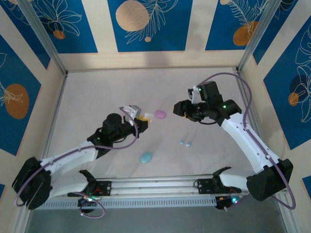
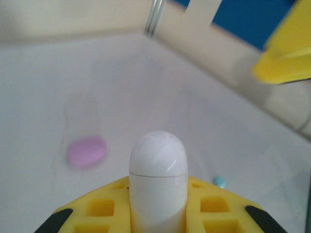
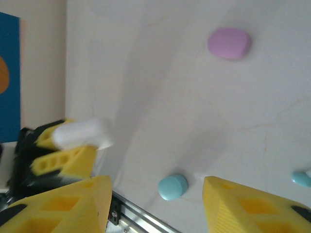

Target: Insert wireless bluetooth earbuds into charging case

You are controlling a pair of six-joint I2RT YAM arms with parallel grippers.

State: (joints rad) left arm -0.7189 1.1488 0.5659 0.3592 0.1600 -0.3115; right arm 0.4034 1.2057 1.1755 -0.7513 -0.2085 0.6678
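Cyan earbuds [image 1: 185, 142] lie loose on the tabletop [image 1: 97, 92], just right of centre in the top view. Nearer them, above, is the right gripper [image 1: 181, 109], jaws apart and empty. Left of it, the left gripper [image 1: 138, 115] clamps a white charging case [image 2: 158, 174], lid closed, long axis out along the fingers.

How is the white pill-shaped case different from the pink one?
The white pill-shaped plastic case is gripped in the left hand; the pink oval plastic case lies loose on the table. The first case is white, the second pink. Both are smooth and rounded.
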